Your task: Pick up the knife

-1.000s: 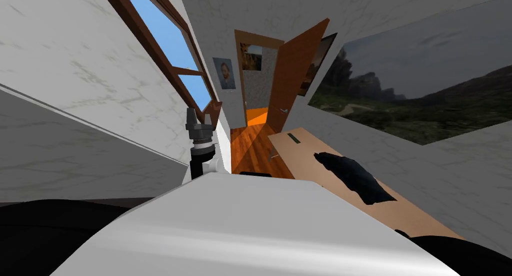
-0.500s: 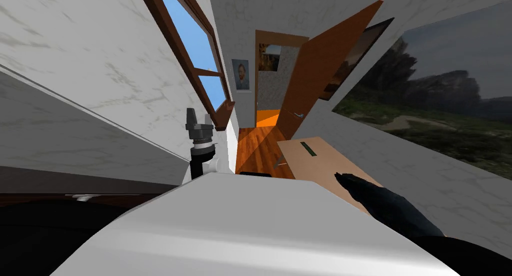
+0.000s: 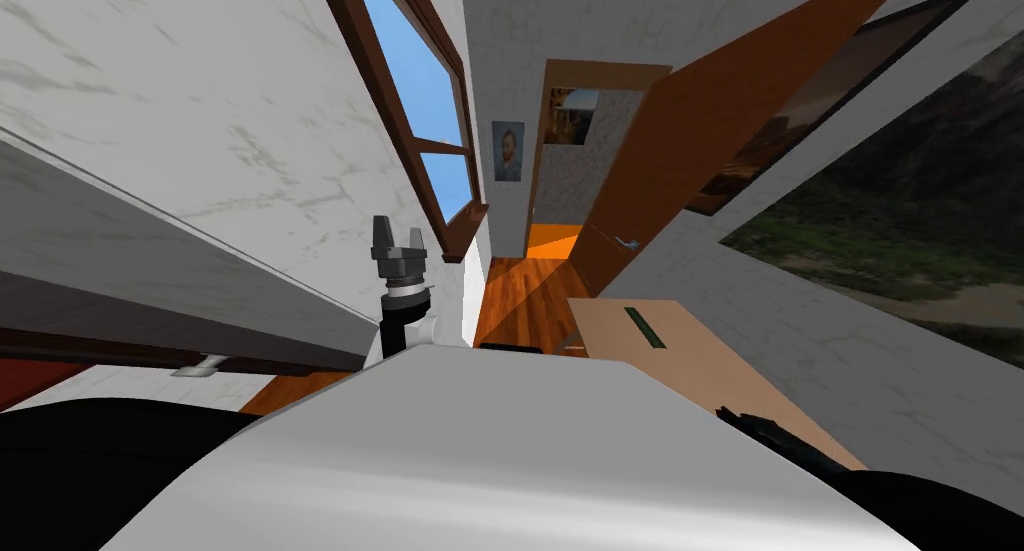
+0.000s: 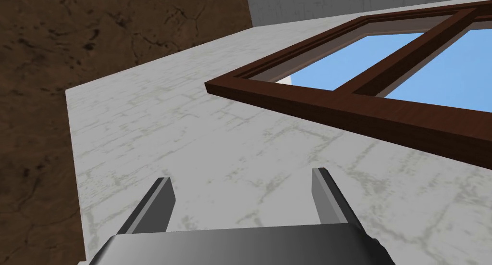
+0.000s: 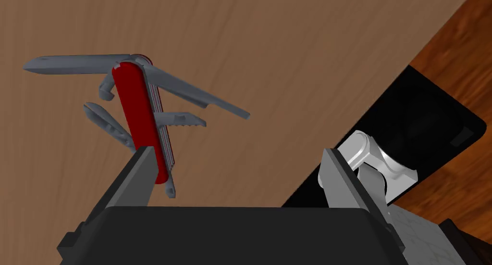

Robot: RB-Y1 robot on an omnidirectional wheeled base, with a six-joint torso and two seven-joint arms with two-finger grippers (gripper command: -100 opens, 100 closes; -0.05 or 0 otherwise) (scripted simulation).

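Wooden tabletop (image 5: 288, 45) | red knife (image 5: 139, 118), tools fanned, lies flat by one finger of the wide-open right gripper (image 5: 238, 154), off-centre | risk: closing could shove it aside or snag a blade | left gripper (image 4: 241, 176) raised, also open.

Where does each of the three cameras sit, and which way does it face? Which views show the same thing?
Head view: on the head, facing steeply down and forward toward an open door; the raised left gripper shows.
Left wrist view: on the left hand, facing a wall and a window; its open fingers show.
Right wrist view: on the right hand, facing a red knife on a table; the open right gripper shows.
Shared: head and left wrist views show the window; head and right wrist, the table.
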